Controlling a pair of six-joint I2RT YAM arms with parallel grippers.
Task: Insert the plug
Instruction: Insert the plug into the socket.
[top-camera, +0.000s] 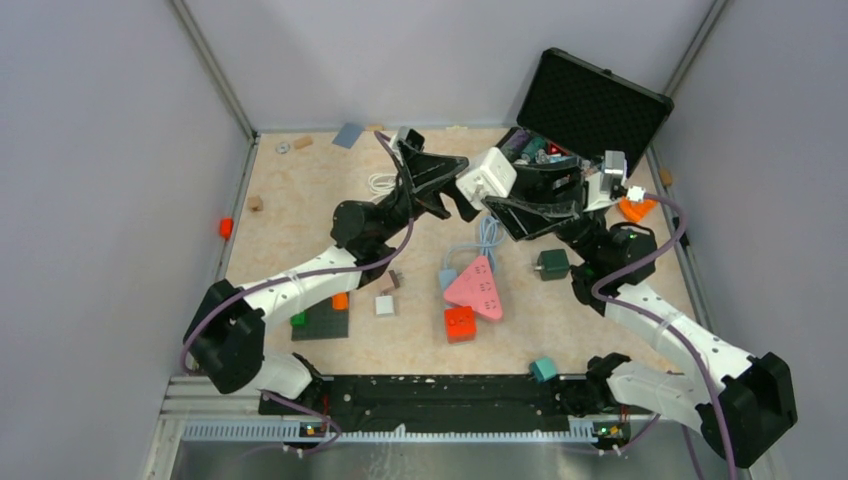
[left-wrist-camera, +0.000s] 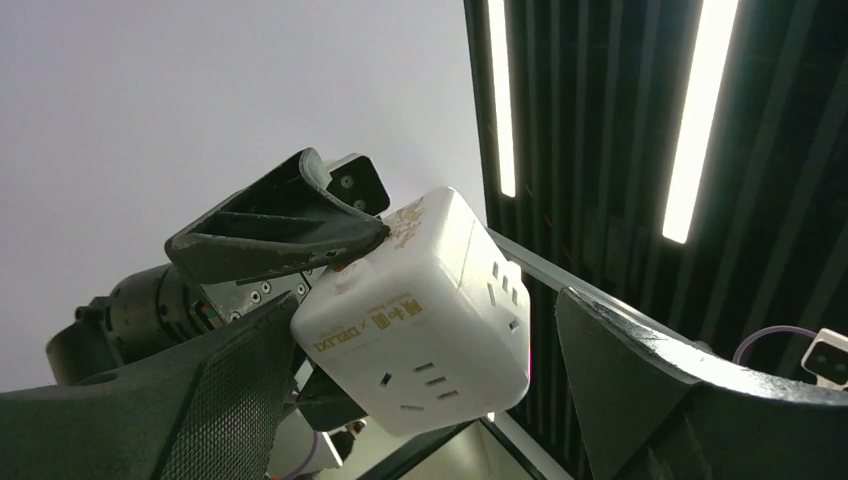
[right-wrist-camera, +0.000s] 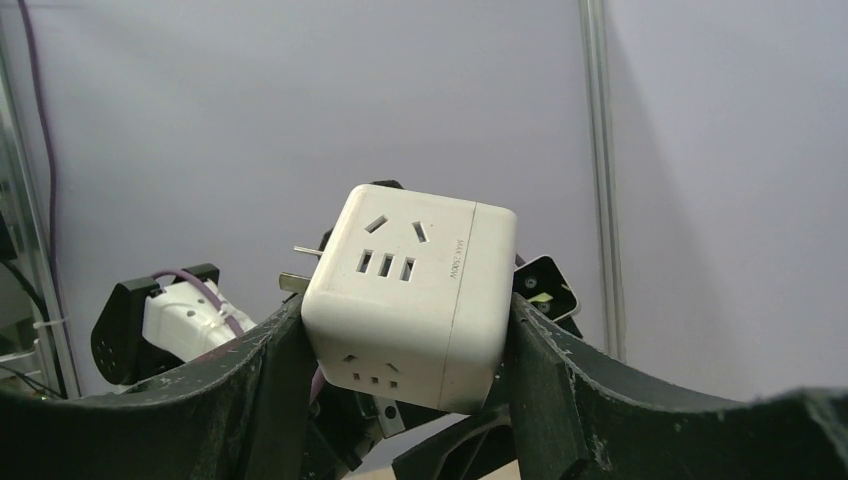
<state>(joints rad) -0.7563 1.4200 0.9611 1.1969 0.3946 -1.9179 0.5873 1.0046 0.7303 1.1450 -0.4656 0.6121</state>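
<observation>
A white cube socket adapter (top-camera: 487, 177) is held in the air above the back middle of the table. My right gripper (top-camera: 508, 192) is shut on it; in the right wrist view the cube (right-wrist-camera: 410, 295) is clamped between both fingers (right-wrist-camera: 405, 322), and metal prongs (right-wrist-camera: 292, 282) stick out of its left side. My left gripper (top-camera: 450, 190) is open right beside the cube. In the left wrist view the cube (left-wrist-camera: 420, 310) sits between my left gripper's spread fingers (left-wrist-camera: 430, 315), close to the left finger with a gap to the right one.
An open black case (top-camera: 590, 100) stands at the back right. A white cable (top-camera: 383, 183) and a blue cable (top-camera: 487, 238) lie below the grippers. A pink triangular piece (top-camera: 478, 285), red block (top-camera: 460, 322) and dark green cube (top-camera: 552, 264) lie mid-table, and a grey baseplate (top-camera: 320, 322) lies at the front left.
</observation>
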